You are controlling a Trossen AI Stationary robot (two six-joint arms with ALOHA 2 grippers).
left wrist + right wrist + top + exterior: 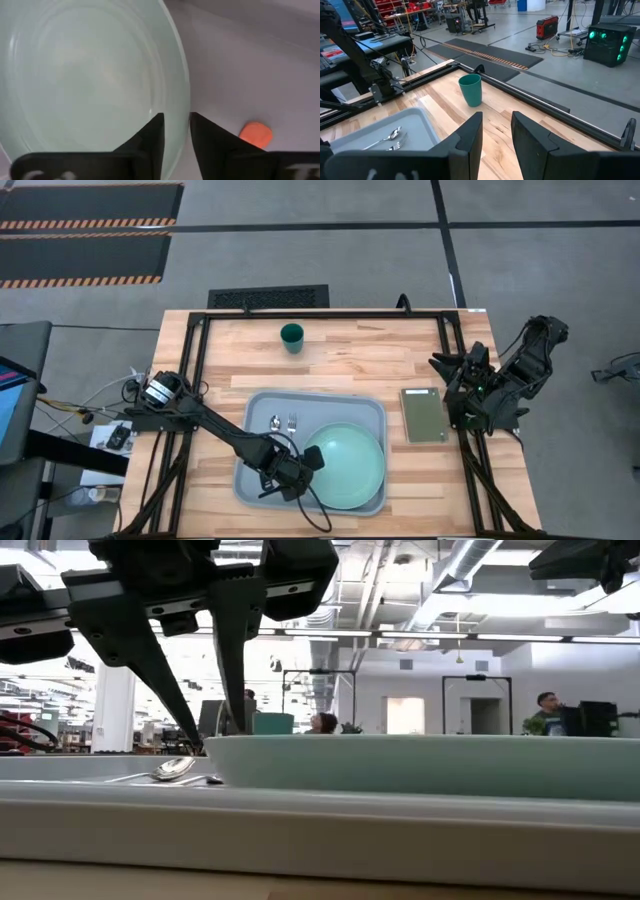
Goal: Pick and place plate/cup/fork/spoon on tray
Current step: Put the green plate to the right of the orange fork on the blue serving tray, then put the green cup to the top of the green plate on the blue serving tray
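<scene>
1. The tray (pixel 250 405), one of it, sits mid-table and already carries most of the set.
2. One plate (pixel 348 465) lies inside the tray's near right part. The left gripper (pixel 312 463) hangs over the plate's left rim with its fingers (pixel 152 140) a narrow gap apart, gripping nothing that I can see; the rim passes under that gap.
3. I'd say the plate is placed and the arm should rise straight up, so it doesn't nudge the rim or the cutlery beside it.
4. One small grey-green pad (pixel 423 415) lies just right of the tray.
5. One cup (pixel 291 336) stands upright at the far edge, well apart from the tray: the last piece to fetch.
6. One spoon (pixel 275 421) and one fork (pixel 292 421) lie side by side in the tray's far left.
7. The right gripper (pixel 496 132) waits at the table's right edge, fingers slightly parted, empty.
</scene>
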